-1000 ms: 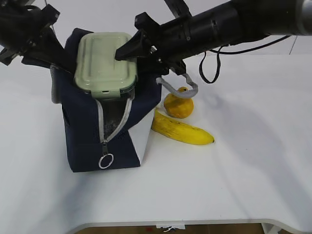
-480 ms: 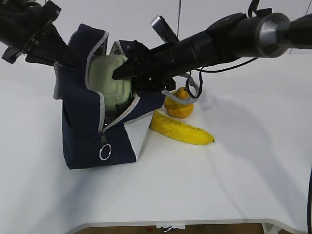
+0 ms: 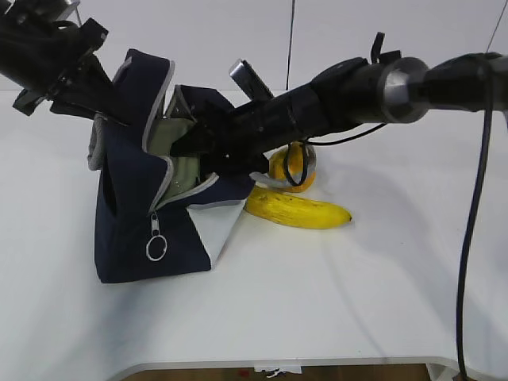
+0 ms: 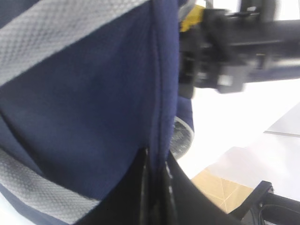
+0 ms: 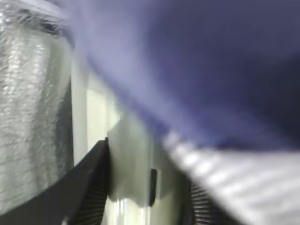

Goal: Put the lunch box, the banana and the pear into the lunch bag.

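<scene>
With the left gripper (image 4: 154, 187) pinching the lunch bag (image 3: 135, 222) and the right gripper (image 5: 140, 187) clamping the lunch box (image 3: 178, 155), its lid may snag the zipper.

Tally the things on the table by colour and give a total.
Navy blue: 1, lunch bag
Sage green: 1, lunch box, inside the bag
Yellow: 2, banana and pear
Total: 4
</scene>
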